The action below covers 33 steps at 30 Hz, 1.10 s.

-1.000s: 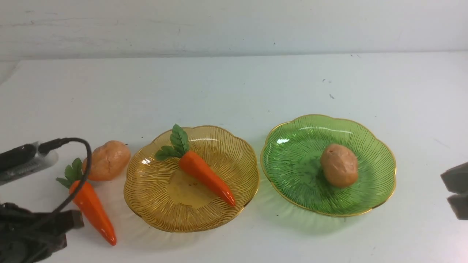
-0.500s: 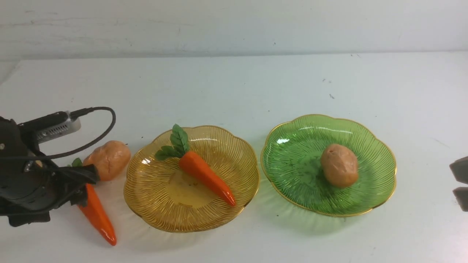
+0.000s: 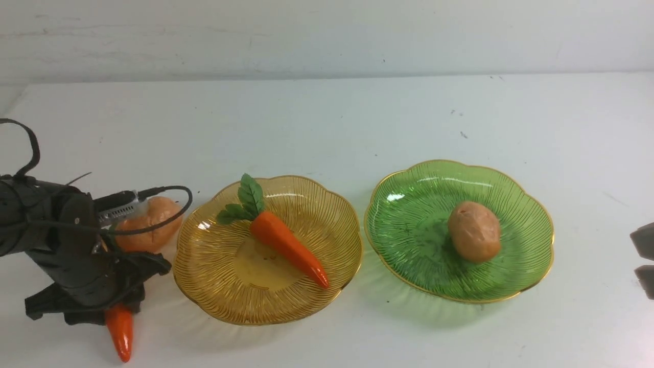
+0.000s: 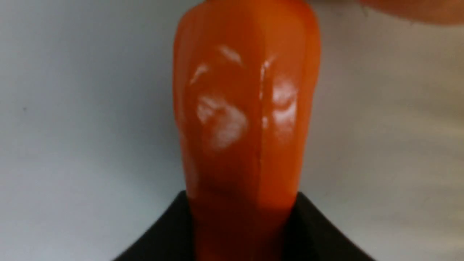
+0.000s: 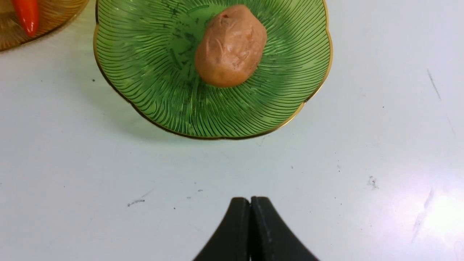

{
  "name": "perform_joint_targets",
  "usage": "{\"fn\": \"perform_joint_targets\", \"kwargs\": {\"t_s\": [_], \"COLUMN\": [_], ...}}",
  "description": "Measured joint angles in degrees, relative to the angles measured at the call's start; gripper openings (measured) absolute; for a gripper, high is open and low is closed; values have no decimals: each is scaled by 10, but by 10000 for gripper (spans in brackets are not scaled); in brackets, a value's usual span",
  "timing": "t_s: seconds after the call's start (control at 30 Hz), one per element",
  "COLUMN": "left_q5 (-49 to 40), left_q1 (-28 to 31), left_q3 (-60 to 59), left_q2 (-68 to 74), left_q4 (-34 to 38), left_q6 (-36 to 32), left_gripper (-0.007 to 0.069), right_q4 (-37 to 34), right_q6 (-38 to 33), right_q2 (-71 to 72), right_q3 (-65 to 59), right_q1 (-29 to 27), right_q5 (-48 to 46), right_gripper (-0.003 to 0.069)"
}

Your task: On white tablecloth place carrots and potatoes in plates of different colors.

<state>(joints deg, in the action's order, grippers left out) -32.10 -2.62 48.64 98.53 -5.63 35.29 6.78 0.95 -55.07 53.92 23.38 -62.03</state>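
Note:
On the white tablecloth (image 3: 327, 117), my left gripper (image 3: 113, 311) is down over a loose carrot (image 3: 120, 335) at the near left. Its jaws are closing around the carrot (image 4: 246, 108), whose tip sticks out toward me. Just behind lies a potato (image 3: 153, 225), partly hidden by my wrist cable. A second carrot (image 3: 286, 245) lies in the amber plate (image 3: 204, 286). Another potato (image 3: 474, 231) sits in the green plate (image 3: 409, 225). My right gripper (image 5: 250, 203) is shut and empty, near the green plate (image 5: 145, 72).
The two plates stand side by side, almost touching. A pale wall rises behind the table's far edge. The right gripper (image 3: 645, 260) shows only at the right edge of the front view.
My left arm has swung in and come down over the loose carrot; its jaws opened, then began closing in on it. The carrot has turned, its tip now pointing toward me. The right gripper barely moved.

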Motion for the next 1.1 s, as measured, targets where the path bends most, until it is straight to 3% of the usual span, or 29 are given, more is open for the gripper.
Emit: {"fn": "perform_joint_targets", "kwargs": {"t_s": [0.07,0.13,0.23,0.33,0.47,0.57,0.73,0.87,0.97,1.1], "left_q5": [-53,-106,-161,-165,-102,-53,-45,-50,-96,-225], "left_q1": [0,-1,-1,-18,-76,-102,-103,-103,-97,-65], "left_q3": [11,22,61,81,84,112,158,180,236,329], "left_q2": [-7,-28,-113,-160,-130,-61,-3,4,-6,-24], "left_q4": [-9,-12,5,106,247,301,292,273,237,185], "left_q6": [-20,-39,-72,-146,-266,-315,-326,-335,-338,-338], "left_gripper": [237,215,211,211,237,330,566,674,674,526], "right_q4": [0,0,2,3,3,3,3,3,3,1], "right_q6": [0,0,0,0,0,0,0,0,0,0], "right_q2": [0,0,0,0,0,0,0,0,0,0], "right_q3": [0,0,0,0,0,0,0,0,0,0], "right_q1": [0,0,0,0,0,0,0,0,0,0], "right_q5": [-5,-6,-6,-5,-2,-2,-2,-2,-2,-2], "right_gripper": [-15,-15,-15,-15,-15,-15,-15,-15,-15,-15]}}
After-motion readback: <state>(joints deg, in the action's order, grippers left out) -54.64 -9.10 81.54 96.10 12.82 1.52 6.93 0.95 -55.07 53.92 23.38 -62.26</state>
